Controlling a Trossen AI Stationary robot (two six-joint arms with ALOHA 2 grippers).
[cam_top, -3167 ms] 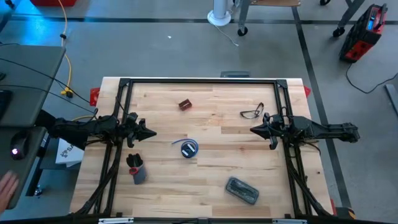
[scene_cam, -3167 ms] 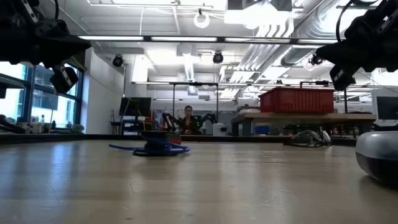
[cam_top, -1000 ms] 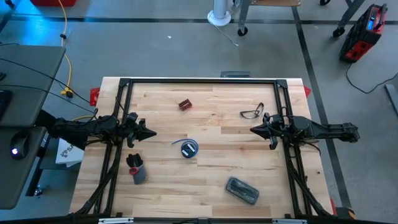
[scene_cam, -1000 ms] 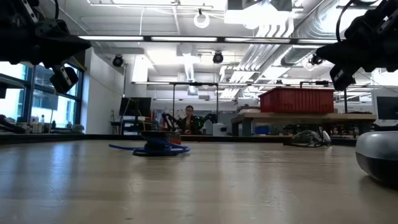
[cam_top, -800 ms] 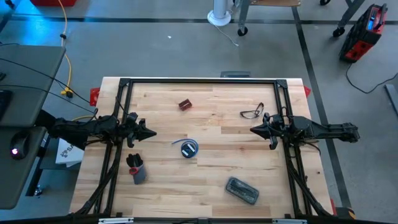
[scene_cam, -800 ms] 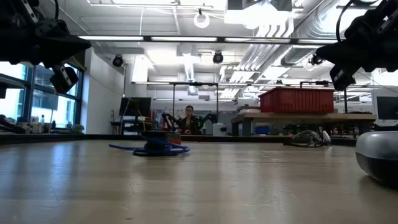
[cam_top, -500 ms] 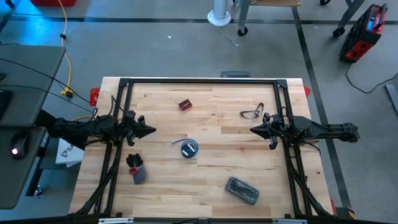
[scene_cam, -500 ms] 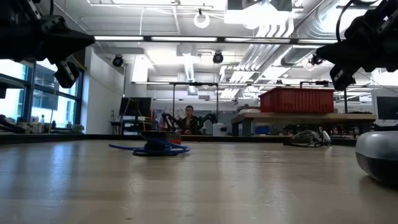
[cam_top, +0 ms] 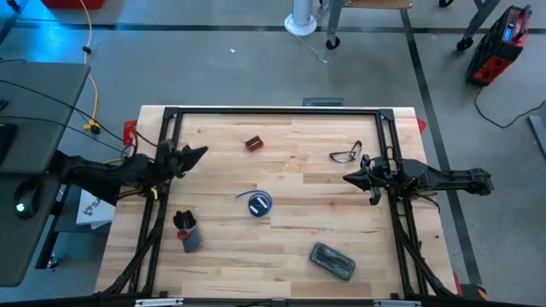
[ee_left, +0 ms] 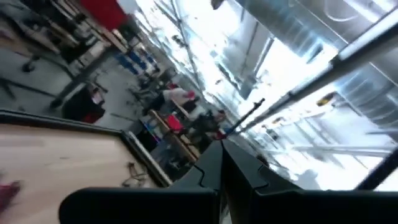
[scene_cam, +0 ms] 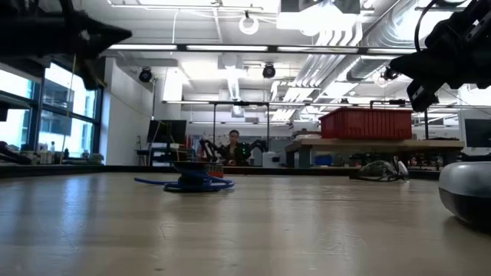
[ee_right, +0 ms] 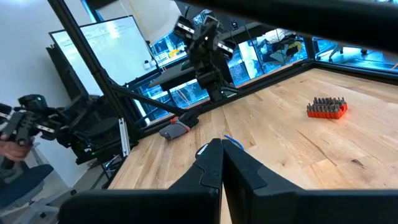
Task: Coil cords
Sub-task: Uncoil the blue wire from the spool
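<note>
Cords first: we see one thin blue cord (cam_top: pixel 245 196) wound on a small round black reel (cam_top: pixel 259 204) near the middle of the table (cam_top: pixel 281 247), with a loose end trailing off the reel across the wood. In the low view the same reel (scene_cam: pixel 194 179) lies flat with blue loops spread around its base.

Neither arm touches it. Our left gripper (cam_top: pixel 198 153) hangs above the table's left side, angled toward the far edge and well apart from the reel; its wrist view shows the two dark fingers (ee_left: pixel 211 169) pressed together, holding nothing. Our right gripper (cam_top: pixel 348 178) hovers over the right side, pointed toward the centre, fingers (ee_right: pixel 211 163) likewise closed and empty.

Farther out lie a small red bit holder (cam_top: pixel 253 143) toward the far edge, glasses (cam_top: pixel 345 154) just beside the right gripper, a grey case (cam_top: pixel 332 262) toward the near edge, and a dark-and-grey object (cam_top: pixel 186 231) at near left.

We judge the task hardly begun: this is the approach step. Next, one gripper would need to open, come down over the reel and steady it, while the other picks up the loose end for winding.
</note>
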